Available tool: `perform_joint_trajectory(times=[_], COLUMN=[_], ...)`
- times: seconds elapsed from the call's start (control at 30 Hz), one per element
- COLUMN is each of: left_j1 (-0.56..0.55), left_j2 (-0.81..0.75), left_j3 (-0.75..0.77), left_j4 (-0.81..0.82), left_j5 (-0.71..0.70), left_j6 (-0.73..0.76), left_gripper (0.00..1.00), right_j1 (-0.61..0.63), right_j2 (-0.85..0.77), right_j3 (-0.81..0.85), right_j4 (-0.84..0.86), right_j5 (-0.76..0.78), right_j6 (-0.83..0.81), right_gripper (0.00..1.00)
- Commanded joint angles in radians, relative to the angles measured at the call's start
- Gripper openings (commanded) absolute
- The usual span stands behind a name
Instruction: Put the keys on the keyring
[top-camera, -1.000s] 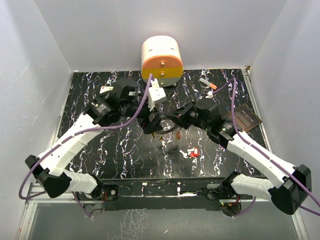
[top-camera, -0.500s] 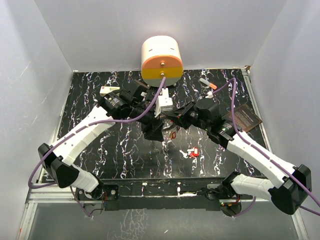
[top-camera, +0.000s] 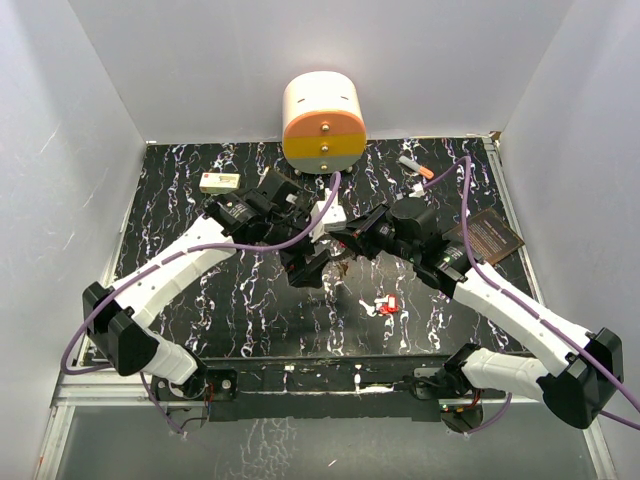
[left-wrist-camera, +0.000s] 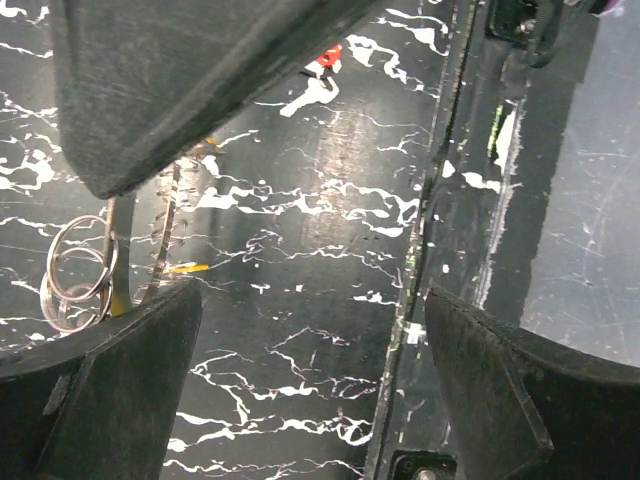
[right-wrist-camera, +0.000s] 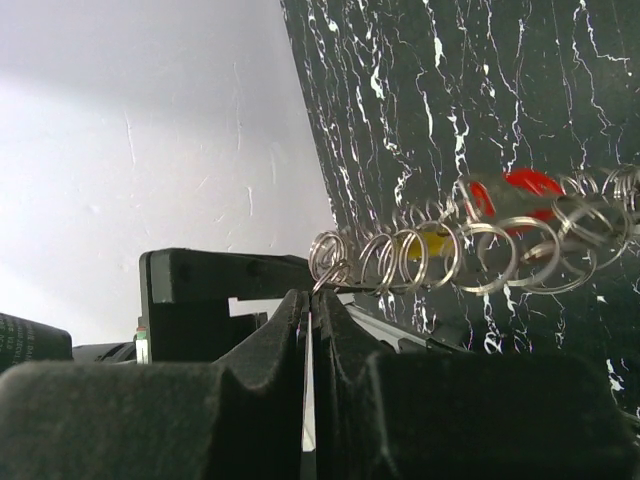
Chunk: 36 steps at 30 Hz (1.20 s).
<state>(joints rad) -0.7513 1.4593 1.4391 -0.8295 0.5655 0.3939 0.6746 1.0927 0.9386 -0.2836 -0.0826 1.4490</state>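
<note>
In the right wrist view my right gripper is shut on the thin edge of the keyring, which it holds above the table. Several small split rings hang along the keyring, with a yellow key head and a red key head among them. From the left wrist the keyring shows as a thin upright strip with small rings beside it. My left gripper stands wide open just beside it, holding nothing. Loose keys with red heads lie on the black table. Seen from above, both grippers meet mid-table.
A cream and orange cylinder stands at the back wall. An orange-tipped marker pen and a brown card lie at the back right, and a cream block at the back left. The table's front rail runs well clear of the left gripper.
The left arm has come down beside the right gripper. Its jaws narrowed, then opened wide again. The right arm has held still with the keyring.
</note>
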Motion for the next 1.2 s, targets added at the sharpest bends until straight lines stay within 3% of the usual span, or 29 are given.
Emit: perform_joint_trajectory(times=[0.0,0.5,1.17], left_j1=[-0.005,-0.005,-0.005], left_j2=[-0.043,-0.065,-0.002], left_j3=[-0.011,-0.029,0.030], left_j4=[0.064,0.151,0.119], left_j5=[-0.057,-0.119,-0.014], left_j6=[0.017,0.021,0.036], left_gripper=[0.92,0.94,0.96], right_j1=[0.007,0.011,0.093], right_j2=[-0.040,-0.061,-0.013], right_j3=[0.017,-0.007,-0.017], right_j4=[0.086,0.065,0.130], right_j5=[-0.019,-0.034,-0.007], right_j6=[0.025,0.045,0.083], right_gripper=[0.08,0.08,0.08])
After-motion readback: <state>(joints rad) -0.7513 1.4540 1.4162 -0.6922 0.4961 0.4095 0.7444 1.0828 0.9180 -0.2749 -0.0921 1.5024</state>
